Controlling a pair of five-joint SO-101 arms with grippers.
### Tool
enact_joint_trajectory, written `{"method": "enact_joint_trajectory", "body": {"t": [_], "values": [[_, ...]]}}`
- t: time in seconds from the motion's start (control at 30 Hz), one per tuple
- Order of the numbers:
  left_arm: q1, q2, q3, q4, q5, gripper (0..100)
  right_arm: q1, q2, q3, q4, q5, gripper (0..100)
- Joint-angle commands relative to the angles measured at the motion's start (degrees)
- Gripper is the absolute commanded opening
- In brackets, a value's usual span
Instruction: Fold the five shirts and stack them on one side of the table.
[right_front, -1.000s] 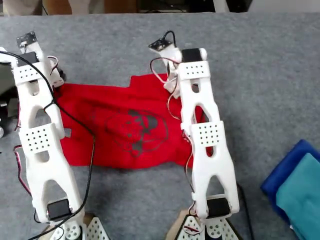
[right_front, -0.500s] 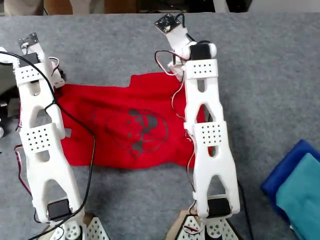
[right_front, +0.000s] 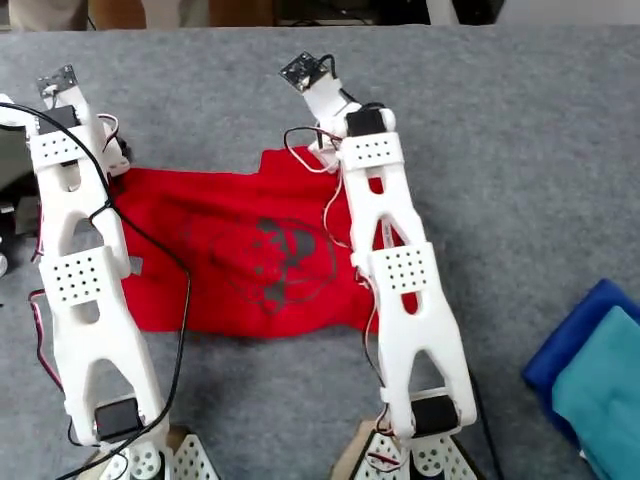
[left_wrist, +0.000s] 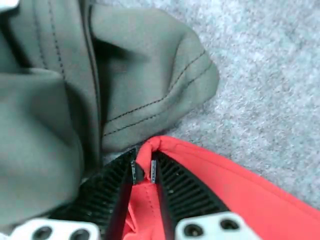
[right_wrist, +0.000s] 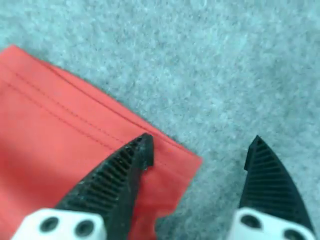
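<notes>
Red shirt (right_front: 240, 250) spread flat on the grey felt table (right_front: 520, 150), held at one corner by the left arm
The shirt lies print side up between the two white arms, with a dark print (right_front: 275, 260) at its centre. The left gripper (left_wrist: 143, 171) is closed on a raised fold of the shirt's red edge, pinching the cloth between its ribbed black fingers (left_wrist: 112, 185), just beside a rumpled grey garment (left_wrist: 50, 100). The right gripper (right_wrist: 200, 150) stands wide open over the shirt's far corner: one finger (right_wrist: 120, 170) above the red hem, the other above bare felt, gripping nothing. A teal garment (right_front: 605, 395) rests on a blue one (right_front: 560, 350) at the table's right edge, well apart from the red shirt
</notes>
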Motion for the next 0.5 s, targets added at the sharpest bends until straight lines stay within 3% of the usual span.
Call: {"method": "enact_joint_trajectory", "body": {"t": [0.0,0.27,0.47], "values": [[0.26,-0.57,-0.35,-0.62,-0.26,2,1.63,-0.75,0.48,-0.97,-0.35,29.9],[0.09,-0.57,-0.26,-0.62,-0.26,2,4.09,-0.75,0.48,2.02,0.53,28.7],[0.09,-0.57,-0.26,-0.62,-0.26,2,3.82,-0.66,0.75,3.25,11.96,11.8]]}}
